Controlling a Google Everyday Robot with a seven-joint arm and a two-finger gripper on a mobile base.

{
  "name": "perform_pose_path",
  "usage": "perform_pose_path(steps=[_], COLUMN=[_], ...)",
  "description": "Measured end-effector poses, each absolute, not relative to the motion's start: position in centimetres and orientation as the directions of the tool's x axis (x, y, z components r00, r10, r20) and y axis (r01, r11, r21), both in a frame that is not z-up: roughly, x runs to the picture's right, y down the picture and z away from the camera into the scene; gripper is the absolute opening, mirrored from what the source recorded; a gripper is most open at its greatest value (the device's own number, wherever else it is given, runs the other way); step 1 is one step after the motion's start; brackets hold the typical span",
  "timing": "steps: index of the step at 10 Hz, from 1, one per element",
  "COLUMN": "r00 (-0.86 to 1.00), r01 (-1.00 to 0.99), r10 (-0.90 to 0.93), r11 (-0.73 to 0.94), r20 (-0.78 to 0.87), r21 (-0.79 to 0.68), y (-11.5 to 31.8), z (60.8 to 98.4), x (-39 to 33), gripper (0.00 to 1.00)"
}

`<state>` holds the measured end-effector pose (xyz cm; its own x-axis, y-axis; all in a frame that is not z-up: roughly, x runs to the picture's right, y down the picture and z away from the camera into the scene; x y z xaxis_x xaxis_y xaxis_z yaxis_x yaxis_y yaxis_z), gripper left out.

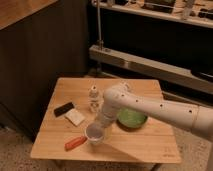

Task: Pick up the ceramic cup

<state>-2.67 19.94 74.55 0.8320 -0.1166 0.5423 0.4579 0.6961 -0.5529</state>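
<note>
The ceramic cup [94, 134], small, white and round with a pale inside, stands near the front middle of the wooden table [145, 145]. My white arm reaches in from the right. My gripper [101, 123] hangs right at the cup's far rim, and its tip is hidden against the cup. I cannot tell whether the cup is off the table.
A wide green bowl [132, 119] sits right of the cup, partly behind my arm. A small clear bottle [93, 99] stands behind the cup. A black block [63, 108], a pale block [75, 117] and an orange-red object [75, 143] lie to the left. A metal rack [150, 60] stands behind.
</note>
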Motion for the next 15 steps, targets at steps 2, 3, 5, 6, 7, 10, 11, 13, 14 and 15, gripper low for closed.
perform_pose_path(steps=[2, 3, 5, 6, 7, 10, 11, 13, 14, 15], r00=[0.832, 0.832, 0.832, 0.833, 0.834, 0.832, 0.833, 0.834, 0.83, 0.822], r01=[0.461, 0.462, 0.461, 0.46, 0.461, 0.466, 0.465, 0.465, 0.477, 0.495], r10=[-0.121, -0.122, -0.12, -0.121, -0.124, -0.125, -0.125, -0.129, -0.14, -0.158], r11=[0.692, 0.691, 0.693, 0.693, 0.693, 0.686, 0.687, 0.688, 0.681, 0.671], r20=[0.541, 0.541, 0.542, 0.539, 0.537, 0.54, 0.539, 0.537, 0.54, 0.547], r21=[-0.555, -0.555, -0.554, -0.556, -0.554, -0.559, -0.558, -0.557, -0.555, -0.551], y=[20.0, 20.0, 20.4, 20.3, 20.3, 21.0, 21.0, 21.3, 21.3, 21.2], z=[74.5, 74.5, 74.7, 74.7, 74.8, 74.8, 74.9, 75.0, 74.8, 74.3], x=[-2.6, -2.6, -2.9, -2.7, -2.7, -3.2, -3.3, -3.2, -3.6, -4.6], gripper=[0.33, 0.33, 0.33, 0.33, 0.33, 0.33, 0.33, 0.35, 0.43, 0.53])
